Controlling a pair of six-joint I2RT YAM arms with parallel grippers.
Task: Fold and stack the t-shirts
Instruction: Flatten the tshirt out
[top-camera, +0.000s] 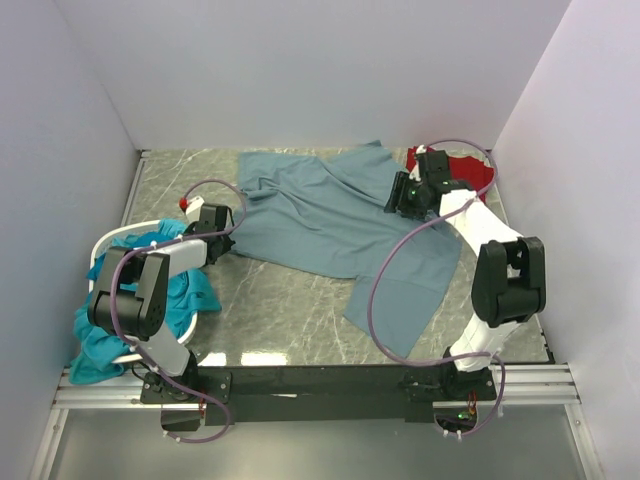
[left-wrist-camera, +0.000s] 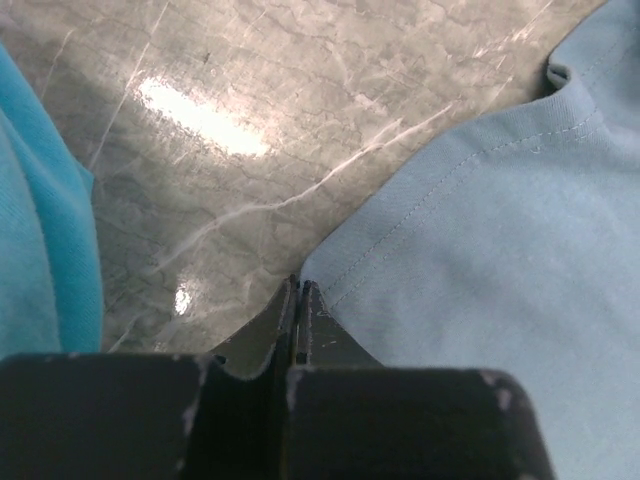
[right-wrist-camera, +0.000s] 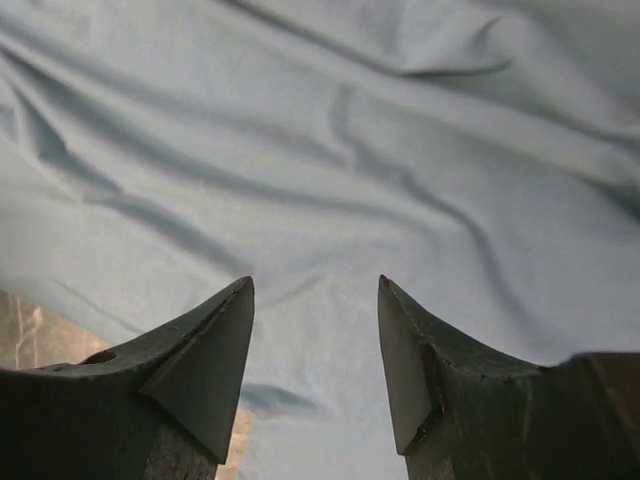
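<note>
The grey marble-patterned desk (top-camera: 290, 310) carries a dusty-blue cotton t-shirt (top-camera: 320, 215), spread open and wrinkled from the far middle down toward the right arm's base. At the left edge, a crumpled turquoise t-shirt (top-camera: 195, 290) spills over a white plastic basket (top-camera: 115, 235). A folded red garment (top-camera: 470, 170) lies in the far right corner, partly behind the right arm. The right gripper (right-wrist-camera: 315, 285) hangs over the blue shirt's right half with its fingers spread apart and nothing between them. The left gripper (left-wrist-camera: 298, 300) sits low at the shirt's left hem corner, fingers pressed together; whether cloth is caught between them cannot be told.
</note>
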